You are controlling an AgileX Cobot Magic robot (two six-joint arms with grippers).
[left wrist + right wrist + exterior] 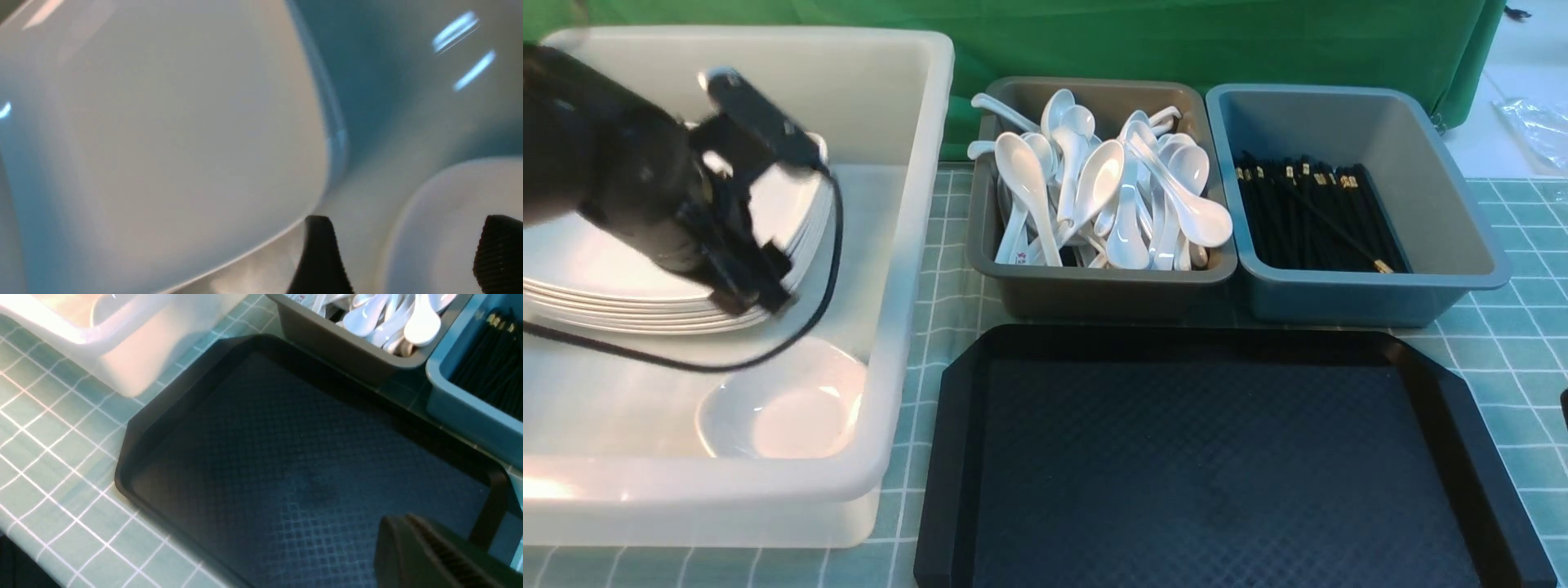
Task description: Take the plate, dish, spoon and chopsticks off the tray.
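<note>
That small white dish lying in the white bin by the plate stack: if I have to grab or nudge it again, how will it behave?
The dish looks glazed and glossy, so probably slippery under gripper pads. It seems rigid ceramic, likely chippable against the plate stack. Shallow and broad, it should slide on the white bin floor rather than tip.

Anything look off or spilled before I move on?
One pair of chopsticks lies diagonally across the neat rows in the blue-grey bin. Otherwise nothing stands out: tray bare, nothing spilled.

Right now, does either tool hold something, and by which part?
Nothing is held. The left tool stands open above the plate; the right tool is shut, empty, over the tray.
</note>
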